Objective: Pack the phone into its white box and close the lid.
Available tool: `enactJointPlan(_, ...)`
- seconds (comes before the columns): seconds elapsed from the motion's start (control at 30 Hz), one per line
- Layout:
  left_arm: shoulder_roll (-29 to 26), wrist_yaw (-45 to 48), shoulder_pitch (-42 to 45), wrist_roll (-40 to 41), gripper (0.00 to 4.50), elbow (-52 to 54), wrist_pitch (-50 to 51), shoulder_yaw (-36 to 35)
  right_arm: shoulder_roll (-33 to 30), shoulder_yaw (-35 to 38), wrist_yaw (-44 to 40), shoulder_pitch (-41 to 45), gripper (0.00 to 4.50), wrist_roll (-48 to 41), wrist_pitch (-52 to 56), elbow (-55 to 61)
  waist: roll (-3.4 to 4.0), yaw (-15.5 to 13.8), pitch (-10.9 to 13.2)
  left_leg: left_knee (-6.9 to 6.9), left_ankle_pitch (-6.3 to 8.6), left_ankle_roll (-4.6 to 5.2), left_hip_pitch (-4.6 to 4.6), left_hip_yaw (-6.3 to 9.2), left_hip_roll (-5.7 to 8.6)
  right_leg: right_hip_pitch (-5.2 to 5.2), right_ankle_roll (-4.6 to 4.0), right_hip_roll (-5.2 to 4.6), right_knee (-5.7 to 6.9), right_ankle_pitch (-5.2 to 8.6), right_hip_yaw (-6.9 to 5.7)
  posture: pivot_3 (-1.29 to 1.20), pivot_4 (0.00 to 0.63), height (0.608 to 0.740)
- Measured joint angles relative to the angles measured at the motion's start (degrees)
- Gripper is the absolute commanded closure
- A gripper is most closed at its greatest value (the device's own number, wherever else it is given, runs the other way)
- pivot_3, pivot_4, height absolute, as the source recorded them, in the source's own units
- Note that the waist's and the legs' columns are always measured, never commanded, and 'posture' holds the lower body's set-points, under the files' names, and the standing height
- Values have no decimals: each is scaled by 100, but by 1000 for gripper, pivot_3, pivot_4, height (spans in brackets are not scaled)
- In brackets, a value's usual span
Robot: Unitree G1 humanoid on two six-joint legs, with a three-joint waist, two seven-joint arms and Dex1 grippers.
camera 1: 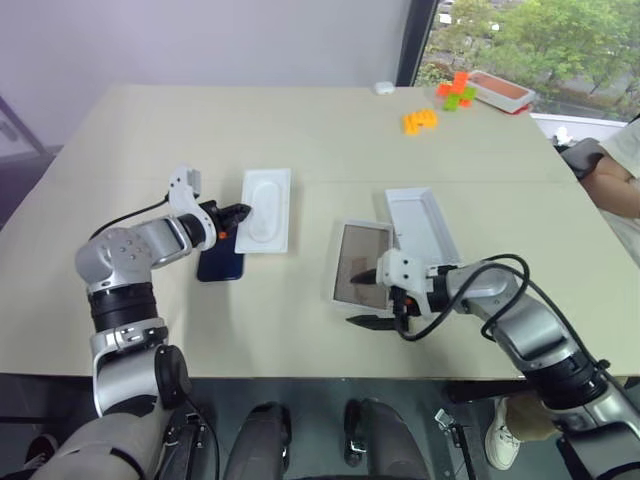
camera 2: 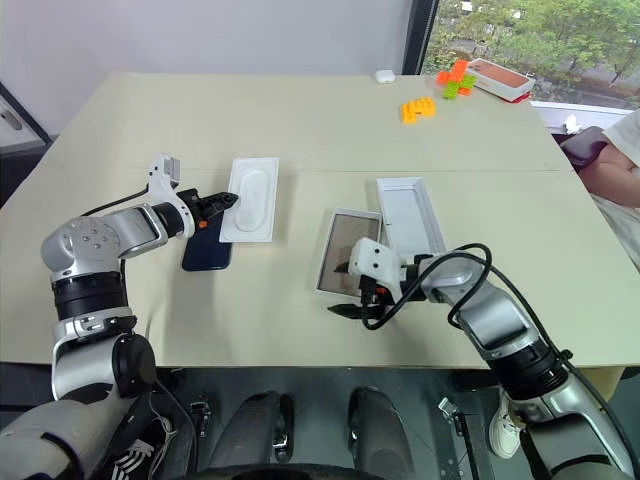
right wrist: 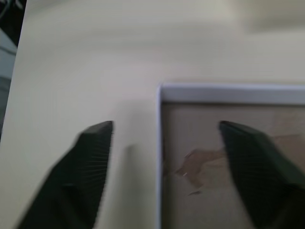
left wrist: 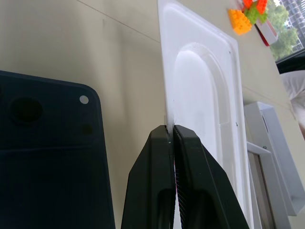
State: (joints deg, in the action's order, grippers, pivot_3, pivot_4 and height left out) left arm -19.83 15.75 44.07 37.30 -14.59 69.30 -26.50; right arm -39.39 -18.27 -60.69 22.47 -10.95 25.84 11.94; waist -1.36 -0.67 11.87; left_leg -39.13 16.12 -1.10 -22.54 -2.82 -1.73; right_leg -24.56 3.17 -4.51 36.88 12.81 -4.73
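The left claw (left wrist: pixel 171 136) is pinched tight on the near edge of the white insert (left wrist: pixel 205 95) (its oval recess facing up). Beside it the phone (left wrist: pixel 50 152) lies back-up on the beige surface (left wrist: pixel 95 47), with orange and green blocks (left wrist: pixel 245 12) far behind

No readable text, label, brand, number or sign is showing anywhere. The phone (left wrist: pixel 47 157) is lying back-up, and its dark back is showing no lettering that can be made out. The white insert (left wrist: pixel 205 95) is showing a blank surface. The box (camera 1: pixel 362 264) is showing a plain tan floor with no print. The lid (camera 1: pixel 424 224) is lying inside-up, showing bare white.
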Motion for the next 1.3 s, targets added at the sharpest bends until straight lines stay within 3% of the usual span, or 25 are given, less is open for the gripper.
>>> enactJointPlan(0.13, 95, -105, -9, 0, 4500, 21, -1, 7, 0, -9, -55, -6, 4478, 89, -134, -4, 0, 0, 0, 0, 0, 0, 0, 0, 0, 0, 0, -1, 0, 0, 1, 0, 150, 740)
enactJointPlan(0.3, 130, -167, -9, -2, 4500, 23, -1, 13, 29, -78, -56, 24, 4478, 287, -389, -130, -1, 9, 0, 0, 0, 0, 1, -1, 0, 0, 0, 1, 0, 0, 1, 0, 150, 740)
enactJointPlan(0.5, 128, -168, 4, -35, 4500, 15, -59, 134, 562, -150, 0, 615, 4478, 382, -738, -463, -2, 26, 1, 0, -3, -5, 2, 2, -1, -1, -1, 7, 3, -1, 0, 0, 150, 740)
enactJointPlan(0.93, 36, -119, 358, -167, 4500, -25, -280, 533, 1260, -449, -2, 1588, 4478, 1037, -2305, -2621, -4, 38, 2, 5, -4, -6, 0, 1, -1, -2, -1, 3, 2, -1, -1, 0, 150, 740)
enactJointPlan(1.03, 125, -196, 356, -159, 4500, -9, -137, 509, 1318, -451, -79, 1577, 3633, 1071, -2390, -2816, -4, 35, 2, 5, -11, -19, -2, 1, -1, -2, 0, -2, 1, -1, -2, 0, 150, 740)
enactJointPlan(1.2, 370, -356, 354, -138, 4500, 17, 30, 475, 1320, -449, -155, 1573, 1105, 1125, -2579, -2819, -4, 42, 2, 4, -6, -10, -2, 1, 0, -2, 0, -3, 2, -1, -2, 0, 150, 740)
enactJointPlan(1.3, 445, -396, 358, -46, 4500, 27, 179, 425, 1337, -281, -158, 1556, 1105, 948, -2393, -2777, -4, 44, 3, 4, -7, -12, 0, 3, -2, -2, 0, -1, 5, -1, -2, 0, 150, 740)
